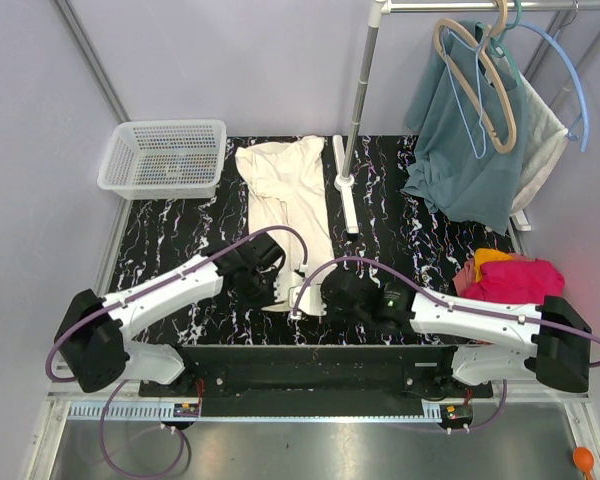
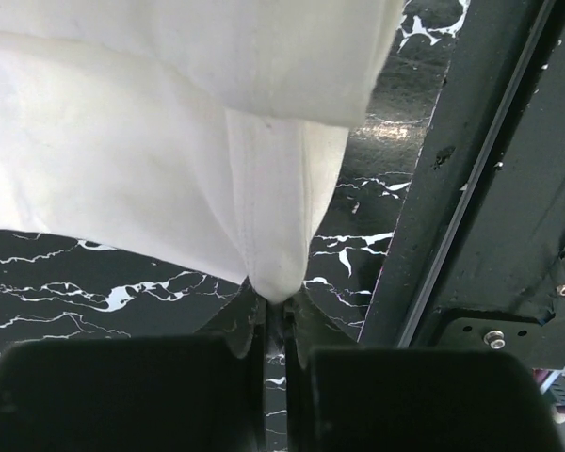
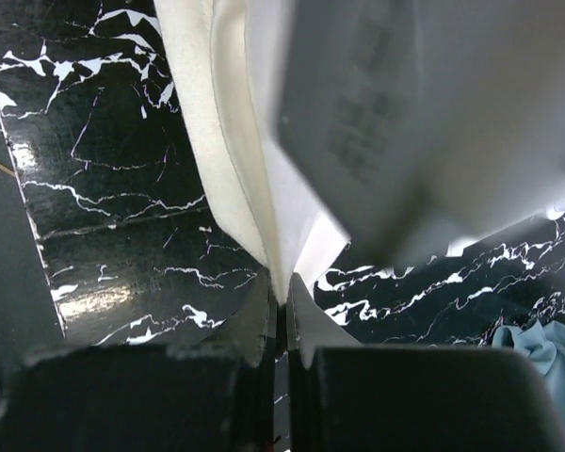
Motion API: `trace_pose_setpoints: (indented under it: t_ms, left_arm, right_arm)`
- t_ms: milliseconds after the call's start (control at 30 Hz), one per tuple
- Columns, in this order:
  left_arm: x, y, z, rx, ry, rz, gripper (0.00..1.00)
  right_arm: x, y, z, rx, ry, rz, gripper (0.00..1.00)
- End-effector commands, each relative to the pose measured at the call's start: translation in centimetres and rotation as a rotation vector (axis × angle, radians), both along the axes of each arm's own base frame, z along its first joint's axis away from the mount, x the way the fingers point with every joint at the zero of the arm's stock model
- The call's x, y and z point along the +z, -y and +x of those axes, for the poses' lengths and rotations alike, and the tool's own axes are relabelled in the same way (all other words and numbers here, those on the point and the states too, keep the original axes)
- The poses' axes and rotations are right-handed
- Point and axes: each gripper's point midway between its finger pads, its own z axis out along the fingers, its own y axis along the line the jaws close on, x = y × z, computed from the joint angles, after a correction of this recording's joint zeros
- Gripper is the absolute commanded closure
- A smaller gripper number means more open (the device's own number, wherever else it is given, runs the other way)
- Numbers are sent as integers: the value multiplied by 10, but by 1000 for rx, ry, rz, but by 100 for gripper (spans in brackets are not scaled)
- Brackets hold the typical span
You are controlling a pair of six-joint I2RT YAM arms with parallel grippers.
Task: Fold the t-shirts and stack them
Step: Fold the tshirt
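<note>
Your cream t-shirt (image 1: 285, 185) stretches mid-table toward 12 o'clock. Only wrist views show you grips: left gripper (image 2: 277, 306) clamped on its fabric edge, right gripper (image 3: 284, 294) likewise. Only top view shows pink t-shirt (image 1: 520, 282), orange t-shirt (image 1: 488, 258) at 3 o'clock.

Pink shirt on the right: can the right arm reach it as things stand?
Probably not yet. The right gripper is shut on the near edge of the cream shirt, so it must let go first. Otherwise the way looks free: the pink shirt lies uncovered beside that arm.
</note>
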Motion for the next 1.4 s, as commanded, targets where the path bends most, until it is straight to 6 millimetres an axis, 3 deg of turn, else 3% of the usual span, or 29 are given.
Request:
trace_pose_setpoints:
  t_ms: [0, 200, 333, 633, 1067, 1367]
  left_arm:
    - [-4, -23, -9, 1, 27, 91, 100]
    - [-9, -28, -4, 34, 80, 99, 100]
    - [-14, -30, -3, 56, 90, 106, 100]
    - [-16, -21, -14, 65, 2, 79, 100]
    - [-11, -17, -34, -9, -71, 44, 100]
    - [-1, -22, -3, 31, 101, 56, 100]
  right_arm:
    - [5, 22, -2, -40, 16, -43, 100]
    - [-17, 44, -3, -87, 27, -110, 100]
    - [-28, 49, -9, -105, 18, -109, 100]
    - [-62, 49, -43, -35, -37, -172, 100]
    - [-63, 27, -58, 41, 22, -193, 100]
    - [-26, 10, -21, -32, 224, -155, 100]
